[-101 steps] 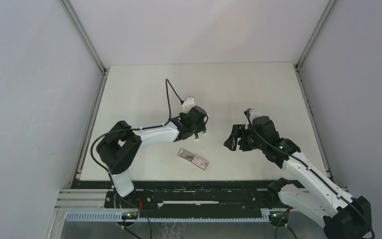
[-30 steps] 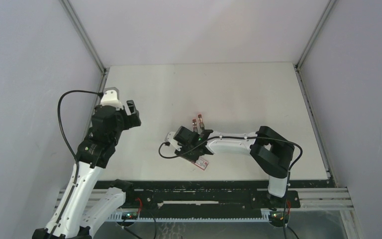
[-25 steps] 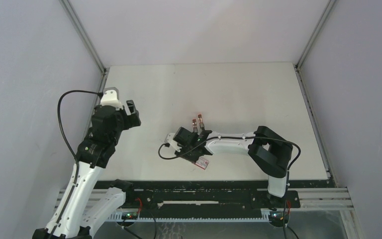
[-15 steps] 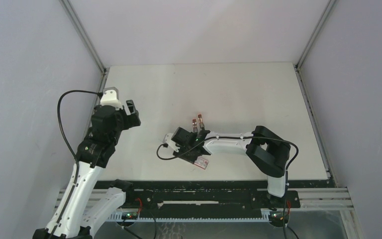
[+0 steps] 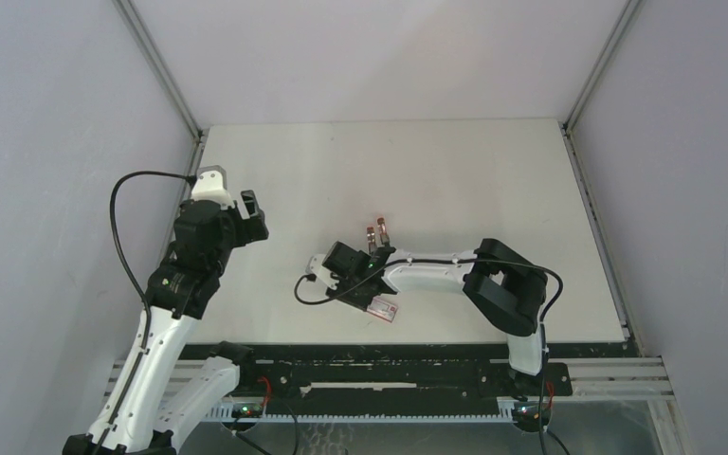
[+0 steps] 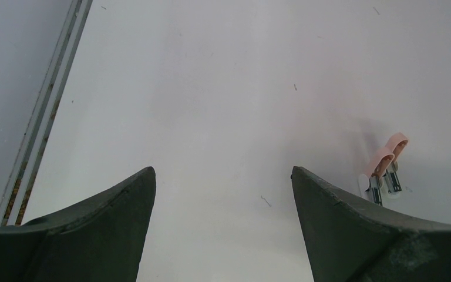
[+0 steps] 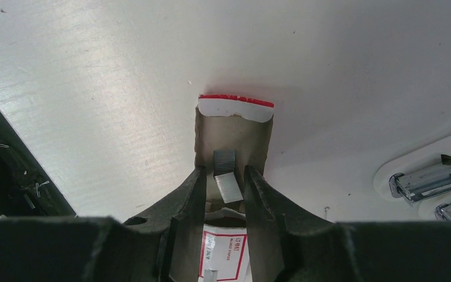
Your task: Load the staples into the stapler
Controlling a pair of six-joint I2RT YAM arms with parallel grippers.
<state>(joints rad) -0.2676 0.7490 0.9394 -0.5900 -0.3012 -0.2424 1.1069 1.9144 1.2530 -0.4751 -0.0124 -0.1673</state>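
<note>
The staples' pack [image 5: 385, 309], a flat pink-red box with a white label, lies near the table's front edge. In the right wrist view its brown inner tray [image 7: 235, 126] is slid out, and grey staple strips [image 7: 228, 186] lie in it. My right gripper [image 7: 223, 170] is low over the tray. Its jaws stand narrow on either side of one tilted strip, with a thin gap on the left. In the top view it [image 5: 364, 292] is at the pack. The stapler [image 5: 377, 231], pink with metal rails, lies open just beyond and shows in both wrist views [image 6: 385, 170] [image 7: 427, 181]. My left gripper [image 5: 250, 214] [image 6: 222, 170] is open and empty, raised at the left.
The white table [image 5: 455, 180] is walled on three sides, with a metal rail [image 6: 47, 111] along its left edge. The dark front frame [image 7: 12, 158] lies close to the pack. A black cable [image 5: 308, 294] loops from my right wrist over the table.
Since 3.4 s ago my left arm has left the stapler and risen to the left, and my right arm has come down onto the pack. In the last second my right gripper crept slightly left.
</note>
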